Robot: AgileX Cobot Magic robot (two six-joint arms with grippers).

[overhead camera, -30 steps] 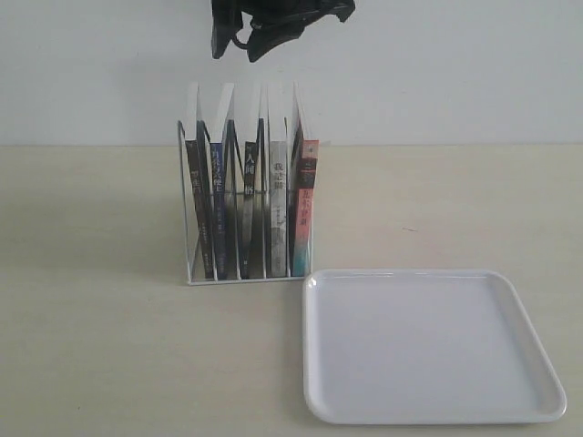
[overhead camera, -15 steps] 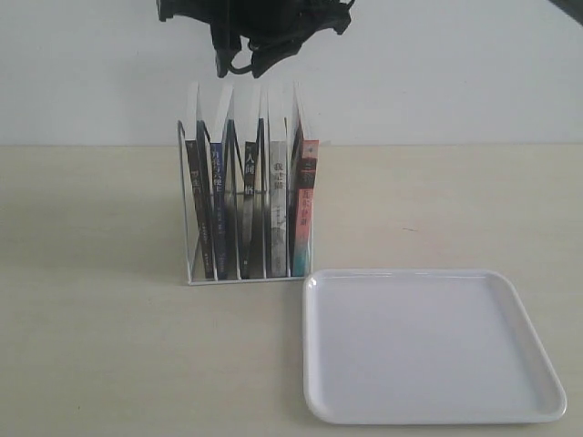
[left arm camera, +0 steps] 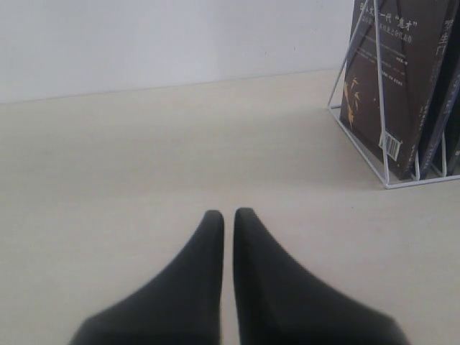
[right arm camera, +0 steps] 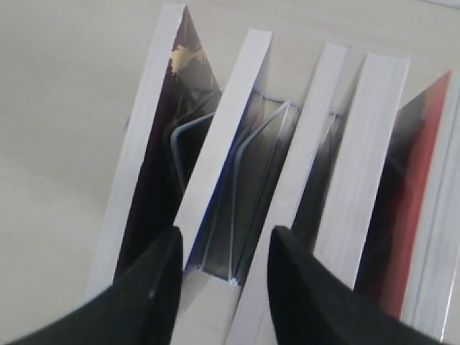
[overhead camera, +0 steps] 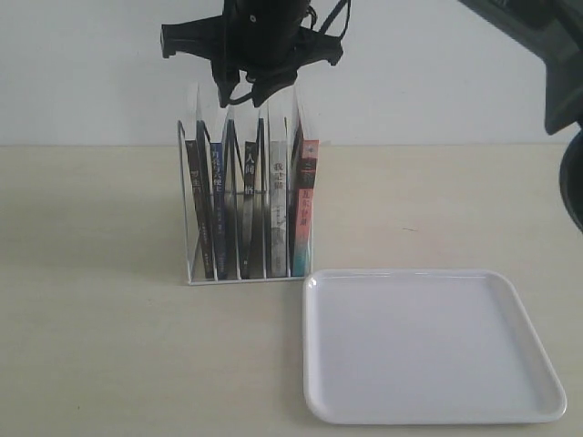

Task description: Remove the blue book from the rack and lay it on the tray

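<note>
One rack (overhead camera: 246,280); one blue book (overhead camera: 217,196) inside; one tray (overhead camera: 428,355); right pincer (right arm camera: 226,237) spread over blue book; left pincer (left arm camera: 228,214) closed

The tray (overhead camera: 428,350) is gleaming glossy white, like plastic. The rack (overhead camera: 246,280) is showing thin white-coated wire. The blue book (right arm camera: 223,136) is showing matt paper edges. The worktop (overhead camera: 91,346) is looking matt and faintly grained, and the left hand (left arm camera: 228,214) smooth matt black.

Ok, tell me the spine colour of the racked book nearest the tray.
Spine pink-red on top, teal below; exterior view shows it best.
</note>
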